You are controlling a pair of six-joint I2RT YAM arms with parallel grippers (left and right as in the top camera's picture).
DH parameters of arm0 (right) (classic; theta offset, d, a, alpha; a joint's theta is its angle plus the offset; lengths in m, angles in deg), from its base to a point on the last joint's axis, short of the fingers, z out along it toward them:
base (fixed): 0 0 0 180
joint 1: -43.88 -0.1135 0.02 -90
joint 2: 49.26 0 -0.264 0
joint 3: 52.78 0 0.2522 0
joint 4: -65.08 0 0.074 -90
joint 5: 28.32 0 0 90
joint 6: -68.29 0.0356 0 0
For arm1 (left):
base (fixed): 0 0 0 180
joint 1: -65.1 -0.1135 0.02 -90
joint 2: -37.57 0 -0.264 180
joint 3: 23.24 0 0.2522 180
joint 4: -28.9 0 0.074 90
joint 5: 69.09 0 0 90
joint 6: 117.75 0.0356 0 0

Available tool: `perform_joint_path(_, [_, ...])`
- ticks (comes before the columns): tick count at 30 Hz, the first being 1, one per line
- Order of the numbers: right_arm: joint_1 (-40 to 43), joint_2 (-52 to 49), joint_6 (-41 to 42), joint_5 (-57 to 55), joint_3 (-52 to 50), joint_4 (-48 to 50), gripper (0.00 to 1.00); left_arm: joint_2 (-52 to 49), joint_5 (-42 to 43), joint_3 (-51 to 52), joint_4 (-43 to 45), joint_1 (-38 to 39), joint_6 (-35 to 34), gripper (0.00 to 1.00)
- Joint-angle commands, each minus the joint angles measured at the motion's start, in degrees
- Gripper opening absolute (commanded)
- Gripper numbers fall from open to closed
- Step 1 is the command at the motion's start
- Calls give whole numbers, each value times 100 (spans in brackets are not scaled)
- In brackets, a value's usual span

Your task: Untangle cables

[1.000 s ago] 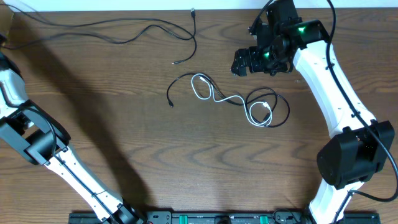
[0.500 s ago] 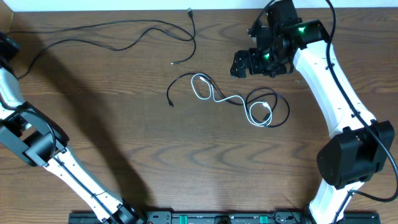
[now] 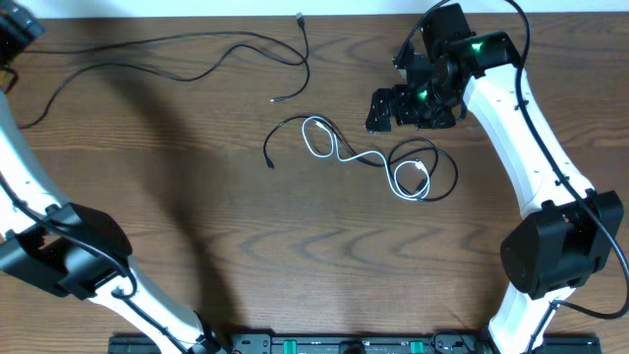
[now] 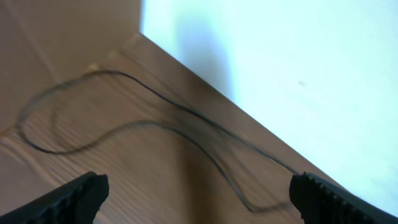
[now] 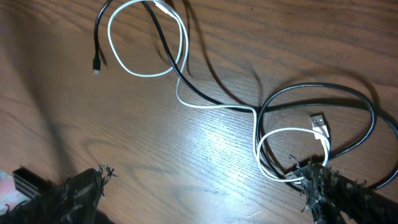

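The long black cable [image 3: 226,49] trails along the table's far left side, with a plug near the back edge [image 3: 300,18]. It shows blurred in the left wrist view [image 4: 155,124]. The white cable [image 3: 307,138] and the shorter black cable [image 3: 271,147] lie tangled mid-table, ending in a shared coil [image 3: 423,172]. My left gripper [image 3: 12,28] is at the far left corner, open and empty [image 4: 199,199], above the long cable. My right gripper [image 3: 393,108] hovers open just behind the tangle. Its wrist view [image 5: 205,193] shows the white cable [image 5: 211,107] crossing the black one [image 5: 368,112].
The wooden table [image 3: 295,256] ends at a white surface along the back edge [image 4: 280,62]. A black rail [image 3: 314,344] runs along the front edge, between the arm bases.
My left gripper opened wide and swung up toward the far left corner. The long black cable's left end now lies loose on the table. The right gripper barely shifted.
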Motion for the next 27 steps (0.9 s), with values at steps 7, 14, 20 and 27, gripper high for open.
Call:
perform_joint_path(7, [-28,111,31,79,33,-195,99,-575,240,452,-1023,629,-909,39])
perform_joint_path(14, [-28,111,33,79,31,-195,99,-935,-658,793,-577,1493,-909,11])
perform_joint_path(20, [-28,111,31,76,31,-192,99,-1729,-975,793,-214,1858,-1150,8])
perform_joint_path(27, [-28,111,31,55,31,-192,99,-2389,-1344,793,-216,1873,-1639,7])
